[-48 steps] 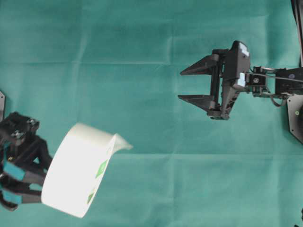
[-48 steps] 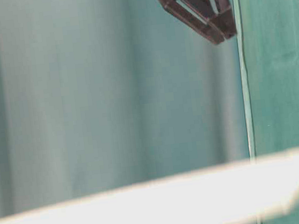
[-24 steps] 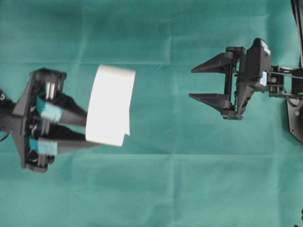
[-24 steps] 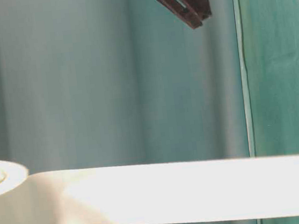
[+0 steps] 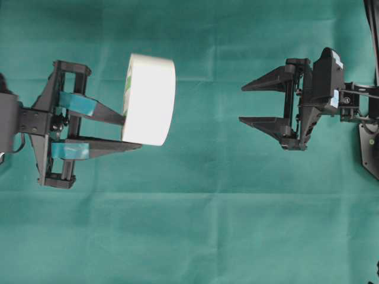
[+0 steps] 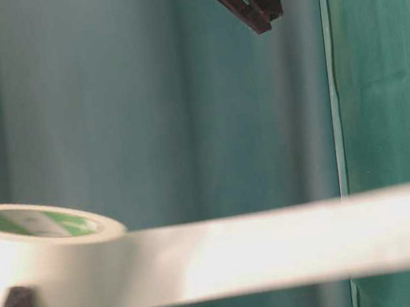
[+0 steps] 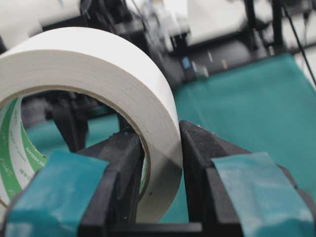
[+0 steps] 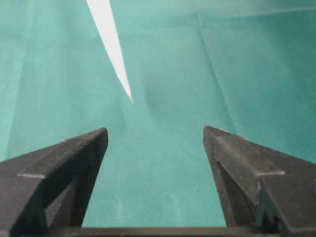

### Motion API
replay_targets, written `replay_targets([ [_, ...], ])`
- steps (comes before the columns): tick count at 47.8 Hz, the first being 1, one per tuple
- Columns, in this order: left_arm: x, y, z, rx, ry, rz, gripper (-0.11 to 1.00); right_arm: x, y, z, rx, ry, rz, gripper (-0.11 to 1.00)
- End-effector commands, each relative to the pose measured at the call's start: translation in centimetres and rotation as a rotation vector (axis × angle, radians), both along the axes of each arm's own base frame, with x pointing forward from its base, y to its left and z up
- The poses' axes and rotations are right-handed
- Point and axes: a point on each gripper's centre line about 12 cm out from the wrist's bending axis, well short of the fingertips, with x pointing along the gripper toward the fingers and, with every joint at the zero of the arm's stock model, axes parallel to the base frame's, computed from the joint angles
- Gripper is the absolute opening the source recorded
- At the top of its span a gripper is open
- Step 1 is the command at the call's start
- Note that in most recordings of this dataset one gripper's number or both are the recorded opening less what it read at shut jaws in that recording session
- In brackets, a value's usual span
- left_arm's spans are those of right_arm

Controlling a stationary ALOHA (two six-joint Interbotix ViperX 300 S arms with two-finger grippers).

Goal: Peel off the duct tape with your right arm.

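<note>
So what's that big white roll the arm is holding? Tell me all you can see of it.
It is the duct tape: a wide roll of smooth white tape, its inner core printed green and white. It hangs above the green cloth, turned on edge, with its wall pinched between the teal-padded jaws of the left gripper. Nothing else touches it; the right gripper stands apart, open.

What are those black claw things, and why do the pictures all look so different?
They are two robot arms over a green cloth, each ending in a pincer. One picture looks down from above, one looks along the table, and two come from small cameras on the arms' wrists. The left pincer, with teal strips on its fingers, squeezes the wall of a roll of white duct tape and holds it up; the left wrist camera shows that roll very close. The right pincer is open, empty, and apart from the roll. In its own camera you see its two black fingers and a thin white sliver of tape.
</note>
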Motion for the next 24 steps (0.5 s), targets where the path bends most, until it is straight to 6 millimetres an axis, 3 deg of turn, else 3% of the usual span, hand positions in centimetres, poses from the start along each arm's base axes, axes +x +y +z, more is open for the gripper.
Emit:
replay_targets([
  [1,0.2,0.4,1.5,-0.002,0.016,0.011,0.2,0.1,0.0,0.7,-0.001,-0.025,0.0,0.43],
  [24,2.1,2.7,-0.8,0.0,0.378,0.084,0.2,0.1,0.0,0.7,-0.001,-0.025,0.0,0.43],
])
